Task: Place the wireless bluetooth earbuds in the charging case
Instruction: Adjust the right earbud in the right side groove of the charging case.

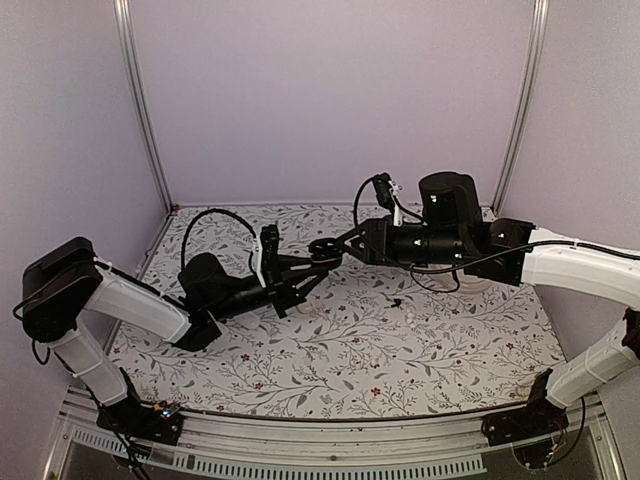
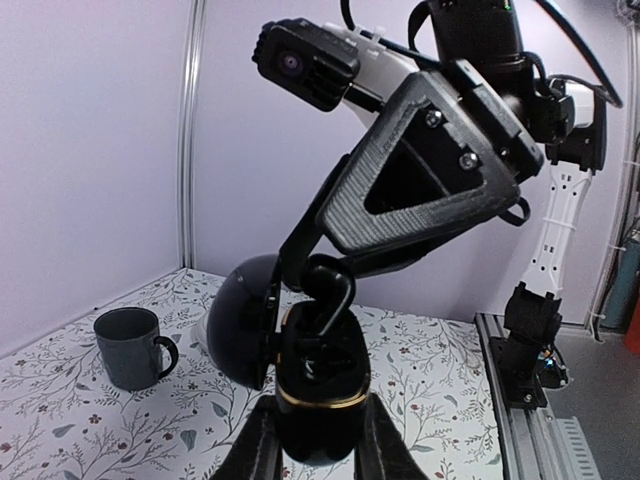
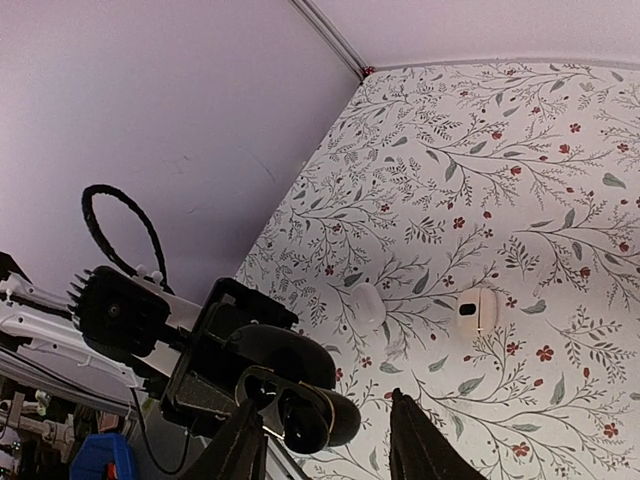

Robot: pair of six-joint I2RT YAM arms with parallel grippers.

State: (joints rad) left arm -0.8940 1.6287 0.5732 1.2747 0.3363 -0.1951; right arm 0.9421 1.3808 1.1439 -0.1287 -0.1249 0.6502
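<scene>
The black charging case [image 2: 318,385] with a gold rim is held off the table, my left gripper [image 2: 320,405] shut on its lower body. Its lid [image 2: 238,322] hangs open to the left. One black earbud [image 2: 333,288] stands with its stem down in the case's mouth, its head still above the rim. My right gripper [image 3: 326,400] is open, one finger [image 2: 300,255] right by the earbud's head. From above, the case [image 1: 322,249] sits between my left gripper [image 1: 306,270] and right gripper [image 1: 343,244]. Whether another earbud lies inside is too dark to tell.
A dark grey mug [image 2: 133,347] stands on the floral tablecloth to the left in the left wrist view. Two small white objects [image 3: 368,303] [image 3: 478,310] lie on the cloth below the right wrist. Lilac walls close in the back and sides.
</scene>
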